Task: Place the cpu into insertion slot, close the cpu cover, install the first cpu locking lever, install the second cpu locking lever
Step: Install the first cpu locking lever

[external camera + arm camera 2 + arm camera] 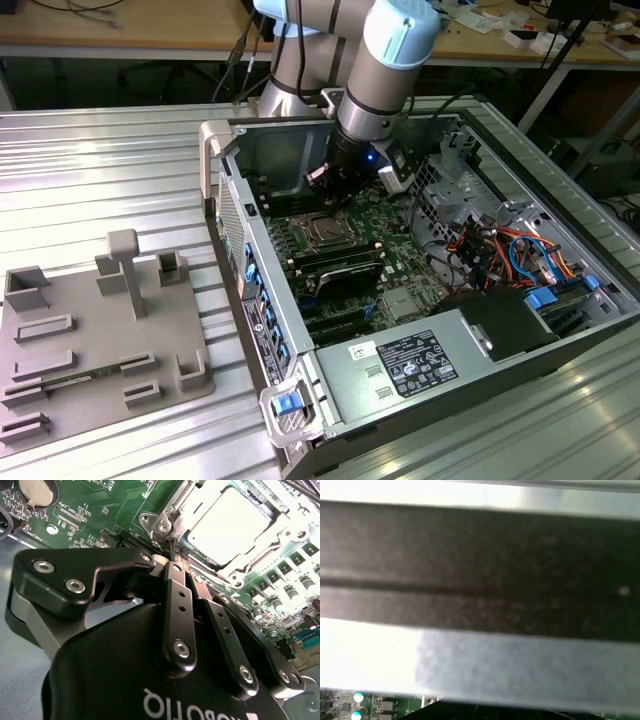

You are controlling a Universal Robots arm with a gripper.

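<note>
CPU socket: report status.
Gripper shut, empty, at the socket's corner. Cpu seated, cover down over it. Nothing in the way.

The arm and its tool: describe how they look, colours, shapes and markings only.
The arm is a round silvery-grey tube with pale blue joint caps and a small blue light near its wrist. The tool is black: a rounded body bearing white lettering, and flat linked bars joined with silver screws, seen in the second wrist view.
</note>
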